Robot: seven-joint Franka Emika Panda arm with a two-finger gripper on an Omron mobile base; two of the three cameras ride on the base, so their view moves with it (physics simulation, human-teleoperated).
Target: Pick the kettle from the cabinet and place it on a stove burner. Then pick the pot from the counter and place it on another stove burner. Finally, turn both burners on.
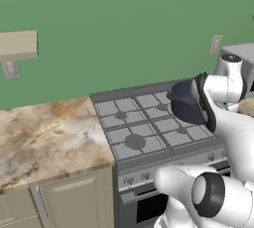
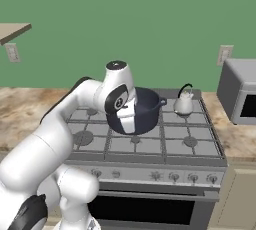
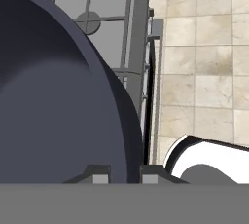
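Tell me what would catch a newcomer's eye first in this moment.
The dark navy pot, held above the middle of the grey range with the gripper shut on its rim. Behind it to the right, the small silver kettle already sits on a rear burner. A microwave stands on the counter at right.

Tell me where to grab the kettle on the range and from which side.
Grip the kettle's thin black arched handle at its top, coming straight down from above. It stands upright on a rear right burner, the handle arching clear over the dome. The pot beside it on the left makes a sideways approach risky.
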